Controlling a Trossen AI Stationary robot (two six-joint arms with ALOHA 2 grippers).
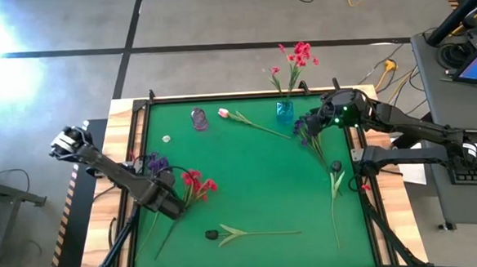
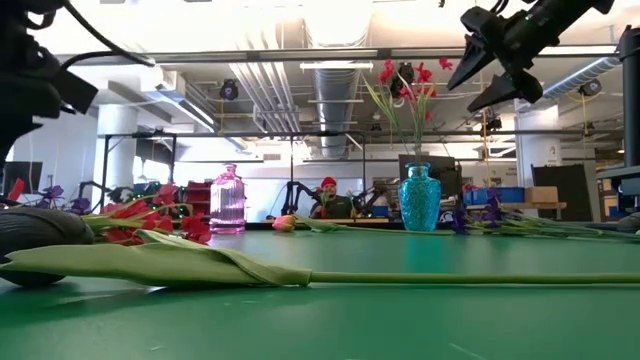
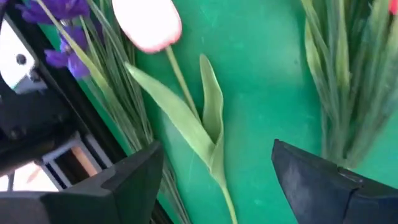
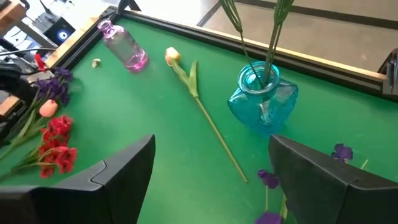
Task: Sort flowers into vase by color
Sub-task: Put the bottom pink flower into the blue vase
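My left gripper [image 1: 170,204] hangs open, pointing down, above a pink tulip [image 3: 148,25] whose stem and leaves [image 3: 208,127] lie on the green table between its fingers. A purple spray [image 1: 154,163] and a red spray [image 1: 198,183] flank it. My right gripper [image 4: 211,180] is open in the air near the blue vase [image 4: 264,102], which holds red flowers [image 1: 300,55]. A clear pink vase [image 1: 198,119] stands empty at the far left. Another pink tulip [image 1: 223,113], a purple spray [image 1: 308,131] and two dark tulips [image 1: 336,168] [image 1: 213,233] lie flat.
A raised black frame [image 1: 220,95] runs around the green table. A small pale object [image 1: 166,139] lies near the pink vase. The middle of the table [image 1: 257,181] is bare. In the low view a dark tulip's leaf [image 2: 150,262] lies close to the near edge.
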